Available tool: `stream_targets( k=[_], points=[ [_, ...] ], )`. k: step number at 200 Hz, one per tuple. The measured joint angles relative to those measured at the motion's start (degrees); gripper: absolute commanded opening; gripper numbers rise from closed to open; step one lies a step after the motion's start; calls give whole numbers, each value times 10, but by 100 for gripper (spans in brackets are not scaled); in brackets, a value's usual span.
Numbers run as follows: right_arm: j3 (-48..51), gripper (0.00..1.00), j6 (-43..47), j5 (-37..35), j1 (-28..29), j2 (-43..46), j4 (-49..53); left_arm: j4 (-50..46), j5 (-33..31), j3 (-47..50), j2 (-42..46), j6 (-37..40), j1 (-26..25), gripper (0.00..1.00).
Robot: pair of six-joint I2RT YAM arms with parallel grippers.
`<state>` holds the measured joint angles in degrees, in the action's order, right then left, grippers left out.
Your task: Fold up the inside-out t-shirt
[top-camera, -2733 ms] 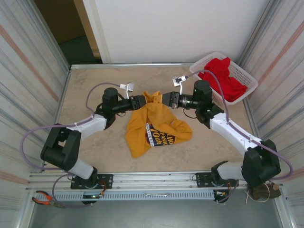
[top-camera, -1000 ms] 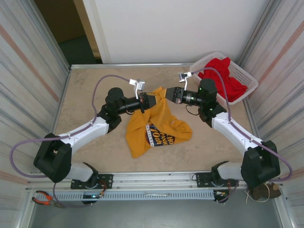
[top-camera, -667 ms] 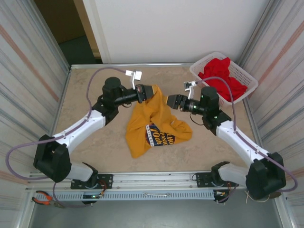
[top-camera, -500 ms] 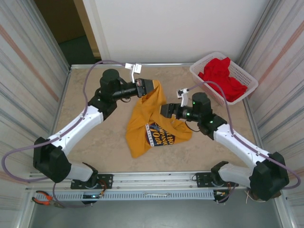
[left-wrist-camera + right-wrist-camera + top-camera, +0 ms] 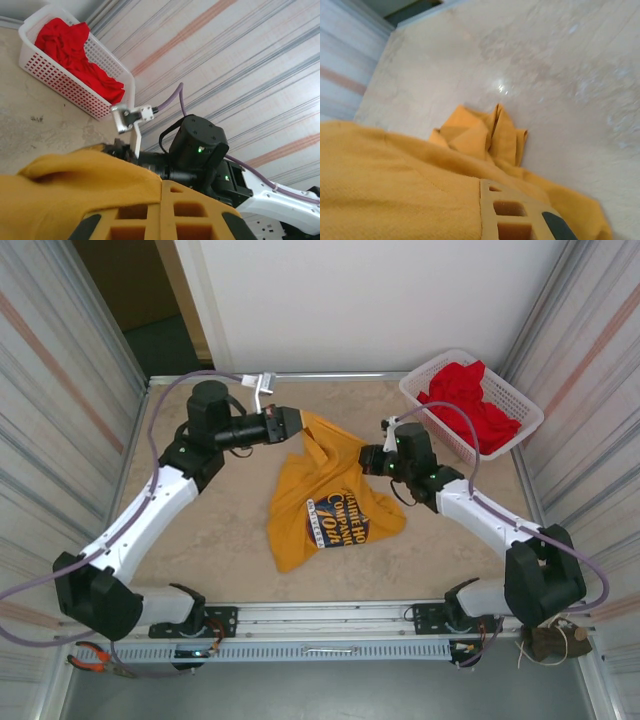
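Note:
The inside-out t-shirt [image 5: 330,505] is mustard yellow with a dark blue and white print, and it lies bunched at the table's middle. Its upper part is lifted and stretched between both grippers. My left gripper [image 5: 296,426] is shut on the shirt's far left corner; in the left wrist view the yellow cloth [image 5: 75,185] drapes over my closed fingers [image 5: 200,215]. My right gripper [image 5: 363,460] is shut on the shirt's right upper edge. In the right wrist view the cloth [image 5: 395,190] covers one side, next to the visible finger [image 5: 512,215].
A white basket [image 5: 415,390] holding a red garment [image 5: 470,400] stands at the far right corner, also seen as the basket [image 5: 55,77] in the left wrist view. Corrugated walls close both sides. Pliers [image 5: 95,656] lie by the rail at the near left.
My right gripper opened, let go of the shirt, dropped lower and shut on its right edge. My left gripper lifted its corner higher, spreading the upper part wider.

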<state>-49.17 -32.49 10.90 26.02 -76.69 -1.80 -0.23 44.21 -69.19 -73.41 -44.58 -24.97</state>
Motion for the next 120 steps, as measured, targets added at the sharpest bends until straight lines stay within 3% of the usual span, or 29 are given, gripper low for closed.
stream_targets(
  k=[39, 55, 65, 77, 105, 120],
  points=[
    [-21, 0, 0, -5, -5, 1, 9, 70, 35, 26, 8, -83, 6, 0],
    [-33, 46, 0, 5, 0, -1, 25, 146, 47, 46, 3, -143, 6, 0],
    [-48, 56, 2, 2, 8, -3, 49, 193, 52, 53, -5, -179, 6, 0],
    [-64, 57, 8, -16, 25, -2, 80, 238, 53, 56, -14, -212, 6, 0],
    [-68, 42, 12, -49, 68, 51, 133, 276, 53, 58, -16, -232, 6, 0],
    [-65, 43, 10, -67, 90, 104, 148, 275, 52, 58, -16, -231, 5, 0]
  ],
)
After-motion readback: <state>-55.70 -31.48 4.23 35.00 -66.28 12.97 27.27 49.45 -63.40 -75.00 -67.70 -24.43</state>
